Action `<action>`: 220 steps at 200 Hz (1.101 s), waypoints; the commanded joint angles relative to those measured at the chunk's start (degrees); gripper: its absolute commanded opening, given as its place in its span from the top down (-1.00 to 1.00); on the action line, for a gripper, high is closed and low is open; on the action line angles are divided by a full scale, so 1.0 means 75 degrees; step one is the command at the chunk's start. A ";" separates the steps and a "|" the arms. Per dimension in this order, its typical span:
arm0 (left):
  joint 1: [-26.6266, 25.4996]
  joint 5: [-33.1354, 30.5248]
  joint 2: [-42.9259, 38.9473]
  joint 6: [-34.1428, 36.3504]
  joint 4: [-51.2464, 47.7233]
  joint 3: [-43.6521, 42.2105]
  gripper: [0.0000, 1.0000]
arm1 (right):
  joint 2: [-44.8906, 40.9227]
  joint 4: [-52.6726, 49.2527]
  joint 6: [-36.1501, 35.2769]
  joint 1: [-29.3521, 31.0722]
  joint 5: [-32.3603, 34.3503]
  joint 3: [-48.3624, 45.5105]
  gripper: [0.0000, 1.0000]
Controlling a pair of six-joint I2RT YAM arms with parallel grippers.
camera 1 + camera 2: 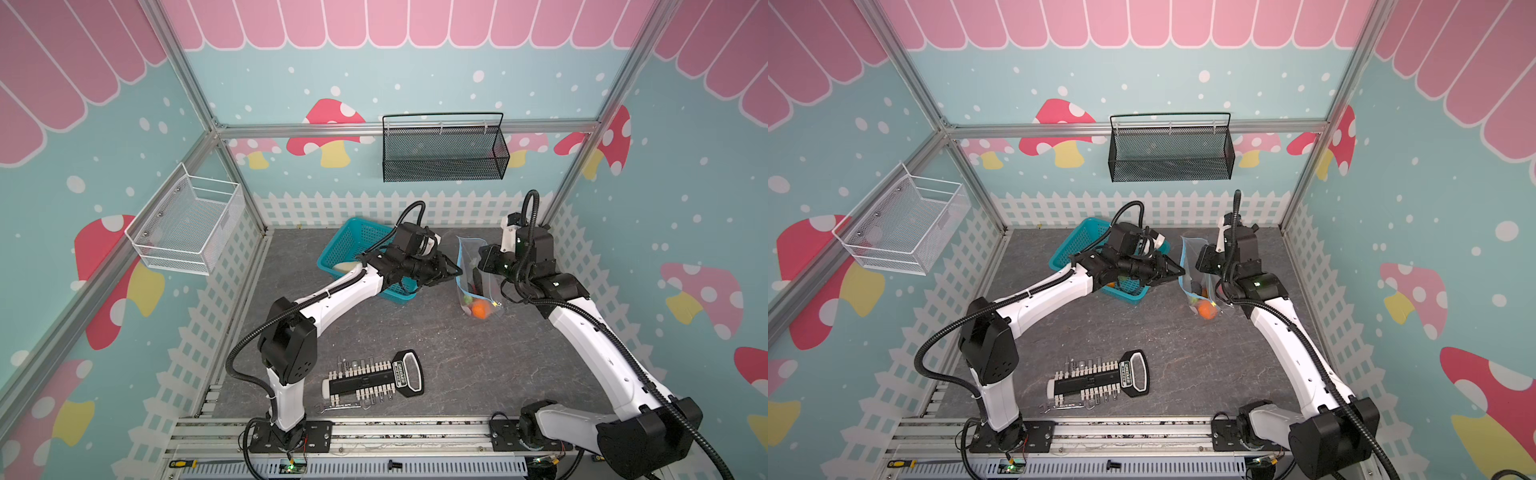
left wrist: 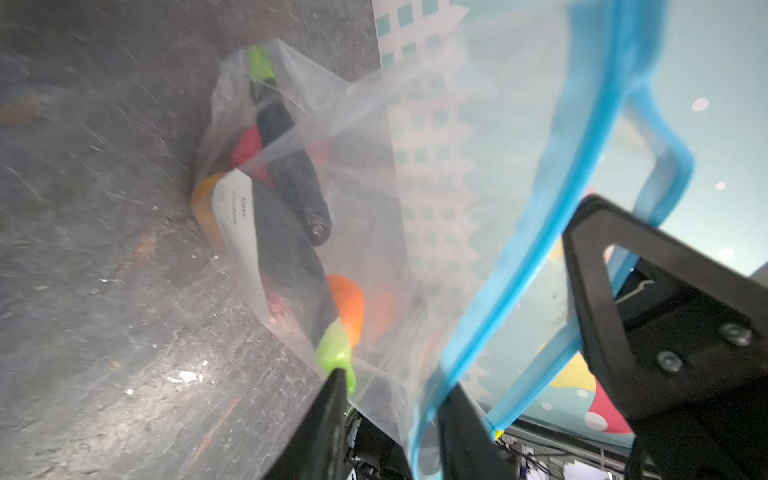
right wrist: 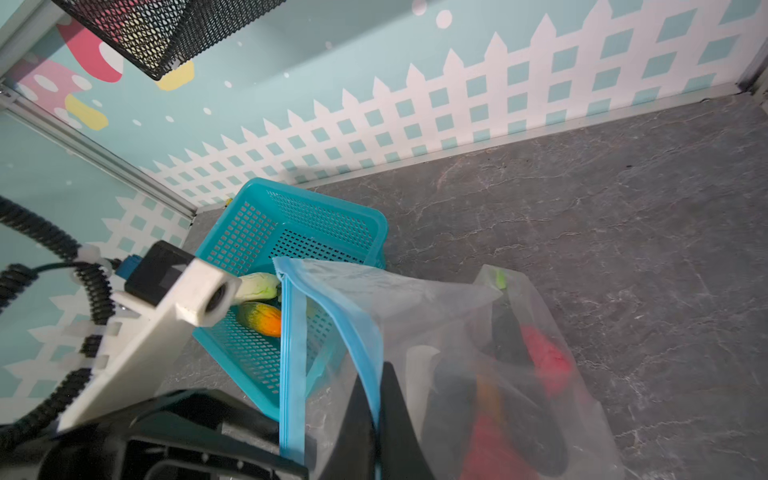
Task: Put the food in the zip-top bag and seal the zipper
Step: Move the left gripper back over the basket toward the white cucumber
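Bag (image 1: 473, 266) holds some food (image 1: 480, 309); cabbage (image 3: 255, 286) waits in basket (image 3: 316, 208); zipper (image 3: 286, 353) open; right claw (image 3: 374, 384) pinches bag, left claw (image 1: 455, 271) spread.

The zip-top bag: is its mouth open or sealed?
Open. On the bag, the two blue zipper strips curve apart in both wrist views.
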 commanded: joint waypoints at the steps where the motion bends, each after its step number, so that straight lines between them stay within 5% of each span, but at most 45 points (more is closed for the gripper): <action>1: 0.0292 -0.0511 -0.0518 0.0825 -0.0727 0.0186 -0.04 | 0.0092 0.0508 0.0145 -0.0026 -0.0267 -0.0189 0.94; 33: 0.0794 -0.1076 -0.0490 0.1562 -0.1534 0.0312 -0.42 | 0.0118 0.0945 0.0307 -0.0026 -0.0504 -0.0448 0.95; 77: 0.1290 -0.2162 0.0213 0.2725 -0.3206 0.1379 -0.70 | 0.0186 0.1326 0.0384 -0.0020 -0.0652 -0.0809 0.95; 220: 0.2638 -0.3663 0.2174 0.3157 -0.4446 0.2507 -0.74 | 0.0739 0.1691 0.0320 -0.0026 -0.1234 -0.1028 0.96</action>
